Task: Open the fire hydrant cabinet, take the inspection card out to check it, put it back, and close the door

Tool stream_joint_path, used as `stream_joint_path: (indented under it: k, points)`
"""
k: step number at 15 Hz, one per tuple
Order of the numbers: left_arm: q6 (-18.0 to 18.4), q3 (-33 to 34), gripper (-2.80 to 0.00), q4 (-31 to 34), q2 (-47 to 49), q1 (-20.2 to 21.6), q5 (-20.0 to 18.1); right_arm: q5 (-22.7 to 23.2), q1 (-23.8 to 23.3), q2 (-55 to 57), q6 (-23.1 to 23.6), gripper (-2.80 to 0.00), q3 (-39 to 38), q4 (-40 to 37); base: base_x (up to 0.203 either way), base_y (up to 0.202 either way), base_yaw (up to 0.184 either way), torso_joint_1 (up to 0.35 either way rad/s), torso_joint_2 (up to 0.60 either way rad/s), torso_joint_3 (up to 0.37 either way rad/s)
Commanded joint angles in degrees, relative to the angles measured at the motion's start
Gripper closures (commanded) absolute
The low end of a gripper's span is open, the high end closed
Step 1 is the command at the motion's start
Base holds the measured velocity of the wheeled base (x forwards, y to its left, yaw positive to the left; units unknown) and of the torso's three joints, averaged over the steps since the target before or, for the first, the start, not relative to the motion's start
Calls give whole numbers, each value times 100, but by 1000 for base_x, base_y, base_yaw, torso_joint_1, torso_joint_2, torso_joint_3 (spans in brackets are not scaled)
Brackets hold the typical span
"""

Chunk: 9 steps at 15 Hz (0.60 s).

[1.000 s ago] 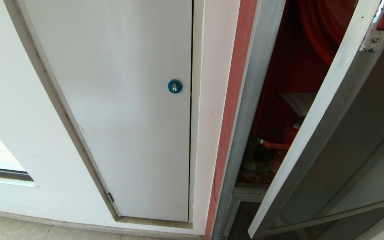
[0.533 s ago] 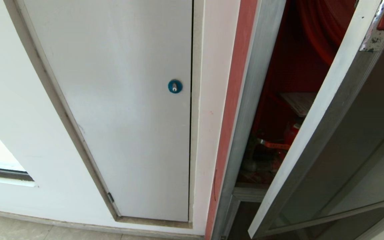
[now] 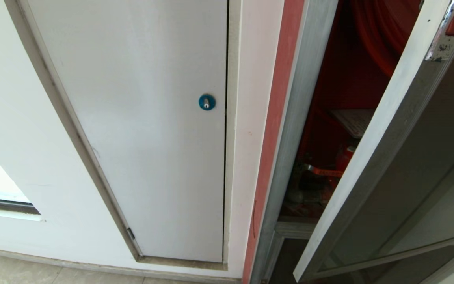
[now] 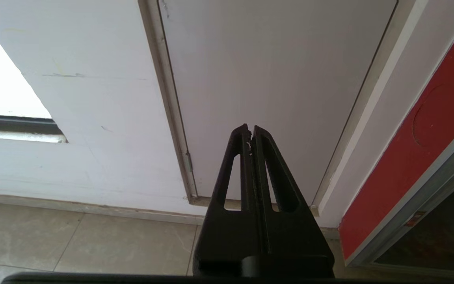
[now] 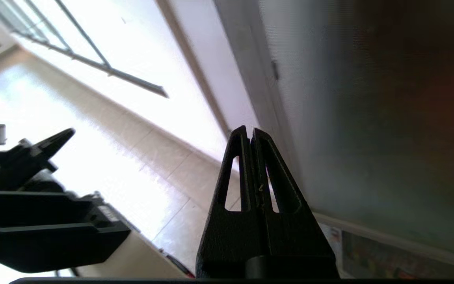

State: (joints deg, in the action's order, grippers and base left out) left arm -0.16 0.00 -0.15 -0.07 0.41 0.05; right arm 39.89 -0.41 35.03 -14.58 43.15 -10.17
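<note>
you have the door (image 3: 373, 157) of the fire hydrant cabinet (image 3: 290, 118) standing partly open, its silver edge slanting across the red interior in the head view. through the gap, the inspection card (image 3: 353, 120) lies flat on a ledge inside, half hidden behind the door's edge, above the red valve (image 3: 343, 157) and its orange handle. neither arm shows in the head view

your right gripper (image 5: 252, 132) has its fingers pressed together with nothing between them, and it sits close to the dark tinted glass of the door, on the outer side. your left gripper (image 4: 250, 130) is likewise closed and empty, parked low and pointing at the white panel (image 4: 274, 79) with the blue lock (image 3: 207, 102), well away from the work

my read is that the opening is too narrow for a clean reach. if you go for the card now, the arm may scrape the door edge or the frame, or push the door toward closed. widen it first. closed fingers can slide off smooth glass, so push on the metal frame. the card is thin and flat, so a pinch from above may just nudge it deeper or off the ledge
</note>
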Motion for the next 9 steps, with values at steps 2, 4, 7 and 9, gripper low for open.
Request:
stream_joint_path:
  k: [2,4,7,9]
  points:
    - [-2,9,0,-3,7,2,4,701,7,600,-7,0,279,-6,0,0,0,0,0,0]
    - [-2,9,0,-3,7,2,4,838,58,927,14,0,432,29,0,0,0,0,0,0]
    - [-2,9,0,-3,7,2,4,826,390,1480,191,0,729,155,0,0,0,0,0,0]
    - [-2,9,0,-3,7,4,4,710,679,1596,217,0,907,169,0,0,0,0,0,0]
